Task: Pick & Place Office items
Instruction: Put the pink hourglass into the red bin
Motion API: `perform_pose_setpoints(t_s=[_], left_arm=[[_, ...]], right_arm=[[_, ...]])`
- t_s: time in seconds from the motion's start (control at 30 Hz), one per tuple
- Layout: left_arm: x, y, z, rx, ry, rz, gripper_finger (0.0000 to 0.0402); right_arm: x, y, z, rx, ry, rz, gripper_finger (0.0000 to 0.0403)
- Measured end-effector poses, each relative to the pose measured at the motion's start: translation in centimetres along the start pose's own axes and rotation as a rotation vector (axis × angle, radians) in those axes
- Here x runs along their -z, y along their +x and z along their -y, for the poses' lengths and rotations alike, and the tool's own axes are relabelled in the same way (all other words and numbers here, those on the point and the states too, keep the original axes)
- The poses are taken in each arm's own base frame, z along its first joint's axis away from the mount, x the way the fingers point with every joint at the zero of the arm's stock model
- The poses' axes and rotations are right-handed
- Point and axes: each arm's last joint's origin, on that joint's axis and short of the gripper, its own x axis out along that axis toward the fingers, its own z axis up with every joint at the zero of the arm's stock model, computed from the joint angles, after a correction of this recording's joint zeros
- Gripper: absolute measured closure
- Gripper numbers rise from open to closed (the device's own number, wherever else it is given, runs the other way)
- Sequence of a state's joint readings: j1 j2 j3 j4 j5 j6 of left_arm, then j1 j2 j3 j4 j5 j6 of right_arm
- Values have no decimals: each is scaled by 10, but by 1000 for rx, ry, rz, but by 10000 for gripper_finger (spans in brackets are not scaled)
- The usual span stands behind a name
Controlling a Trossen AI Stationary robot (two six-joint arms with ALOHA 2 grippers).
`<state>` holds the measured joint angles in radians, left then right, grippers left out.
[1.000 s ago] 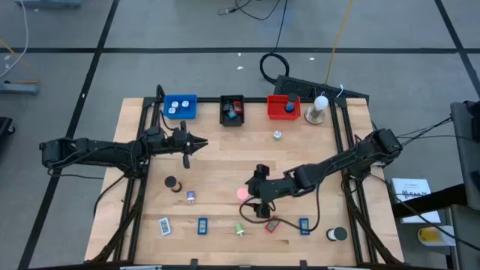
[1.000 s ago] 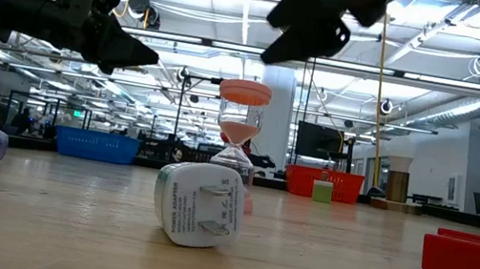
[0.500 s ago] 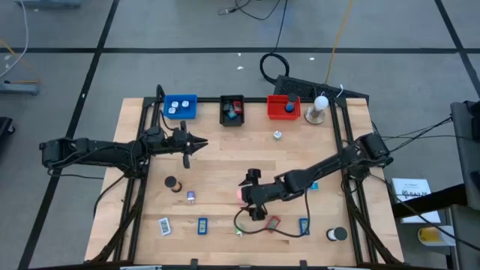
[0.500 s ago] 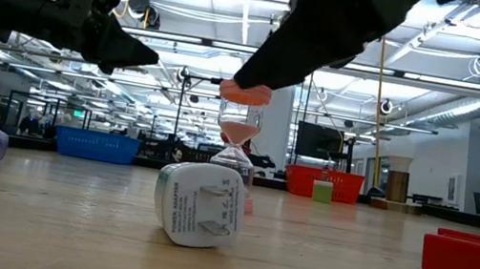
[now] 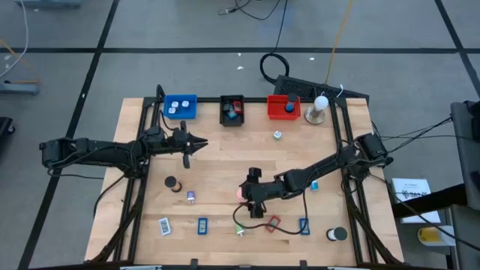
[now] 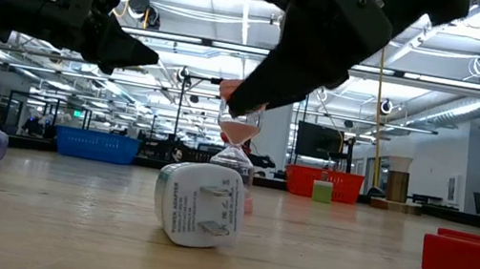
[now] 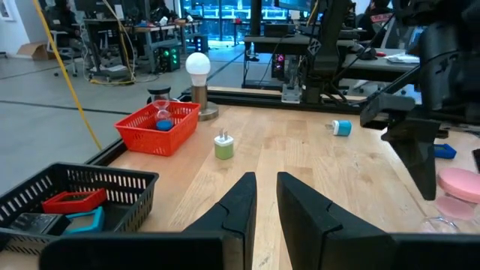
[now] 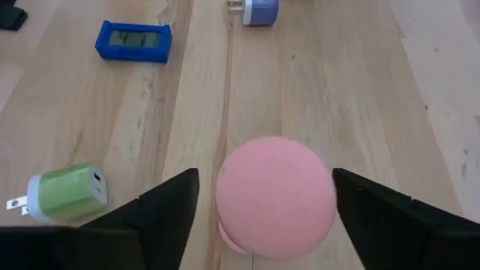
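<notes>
Straddling pink hourglass: wide-open right pincer

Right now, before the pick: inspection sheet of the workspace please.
Surface: wooden table, office items scattered.
Job's things: pink-topped hourglass upright between the right hand's fingers; green charger, blue display unit nearby.
Clutter: blue tray, black tray, red tray along far edge; ball-topped stand.
Hands: right hand open, straddling the hourglass; left hand nearly shut, empty, hovering.
Cables: black coil on the floor beyond the table.
Surroundings: open workshop, nothing near.
</notes>
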<state>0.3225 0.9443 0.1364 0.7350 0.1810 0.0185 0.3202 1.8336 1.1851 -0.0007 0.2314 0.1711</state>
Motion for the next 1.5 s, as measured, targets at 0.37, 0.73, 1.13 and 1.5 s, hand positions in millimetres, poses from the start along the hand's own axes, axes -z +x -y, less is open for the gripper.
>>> perform_pose_setpoints(t_s=[0.37, 0.73, 1.13, 1.5], left_arm=[[0, 0, 0, 0, 0, 0, 339], [0, 0, 0, 0, 0, 0, 339], [0, 0, 0, 0, 0, 0, 339], [0, 0, 0, 0, 0, 0, 339]], right_arm=[[-2, -5, 1, -5, 6, 34, 207], [-37, -87, 27, 155, 26, 151, 205], [-38, -172, 155, 679, 265, 134, 206], [3, -151, 301, 792, 558, 97, 206]])
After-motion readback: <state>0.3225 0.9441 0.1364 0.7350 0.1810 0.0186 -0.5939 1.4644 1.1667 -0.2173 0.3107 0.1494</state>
